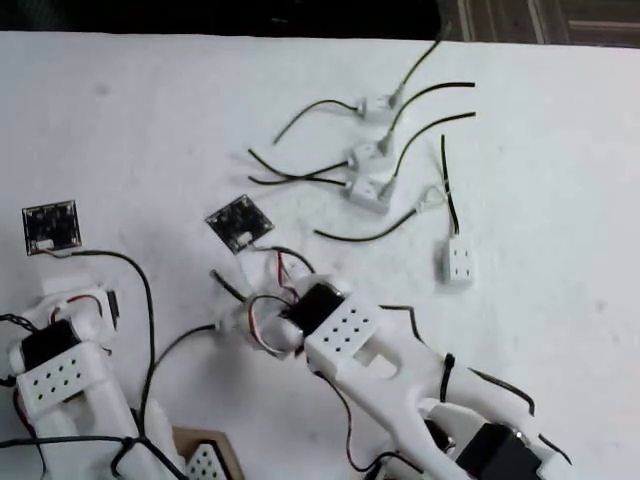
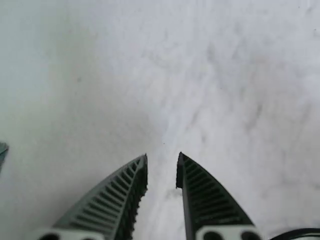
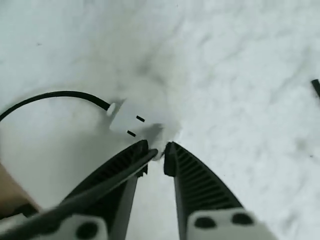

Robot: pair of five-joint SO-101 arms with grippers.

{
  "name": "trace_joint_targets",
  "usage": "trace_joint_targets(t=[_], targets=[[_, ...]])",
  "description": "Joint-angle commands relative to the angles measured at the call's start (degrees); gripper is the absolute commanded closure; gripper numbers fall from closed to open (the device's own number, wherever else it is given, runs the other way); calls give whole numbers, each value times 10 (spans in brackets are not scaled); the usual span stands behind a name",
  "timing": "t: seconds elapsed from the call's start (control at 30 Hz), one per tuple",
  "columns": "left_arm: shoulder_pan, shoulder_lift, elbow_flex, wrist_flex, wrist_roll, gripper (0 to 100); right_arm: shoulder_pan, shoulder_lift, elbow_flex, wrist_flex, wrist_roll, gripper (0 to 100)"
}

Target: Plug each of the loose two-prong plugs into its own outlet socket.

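Two-slot outlet socket lies flat on the white worktop (image 3: 240, 75) just ahead of the right end effector (image 3: 156, 148), a little to one side of its tips. Its slots are on its face, and its black cable (image 3: 50, 95) curls away from the far end. This end effector is almost closed, with only a narrow slit between the tips, and seems to hold a plug. The socket is close to one fingertip, but I cannot tell whether they touch.

I judge the step in hand to be the insertion of the held plug, since a socket is near it. The next move calls for keeping the grip and pushing the held plug into the socket. The held plug's cable crosses in front of one finger and may snag.

The left end effector (image 2: 162, 159) hangs slightly open over bare worktop, holding nothing.

Well beyond the right end effector lies a white outlet block (image 1: 458, 262), probably not the target. A small loose plug (image 1: 432, 197) lies just past it. Farther off are three white connector pieces (image 1: 370, 190) trailing black leads (image 1: 350, 236); I cannot tell whether they are mated. None of those leads lies across the path from the plug to the socket.
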State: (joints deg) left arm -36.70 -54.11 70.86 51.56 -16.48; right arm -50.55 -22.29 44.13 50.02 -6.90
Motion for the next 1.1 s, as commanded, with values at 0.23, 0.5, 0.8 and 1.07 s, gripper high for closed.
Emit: trace_joint_targets(t=[0.23,0.5,0.8,1.07], targets=[[-1,-7,-4,-9,1,886,-1,-5,82,-93,34,981],[-1,-7,-4,-9,1,885,-41,22,102,-88,33,981],[-1,-7,-4,-9,1,885,-41,145,69,-99,32,981],[-1,-7,-4,-9,1,885,-34,145,70,-66,32,981]])
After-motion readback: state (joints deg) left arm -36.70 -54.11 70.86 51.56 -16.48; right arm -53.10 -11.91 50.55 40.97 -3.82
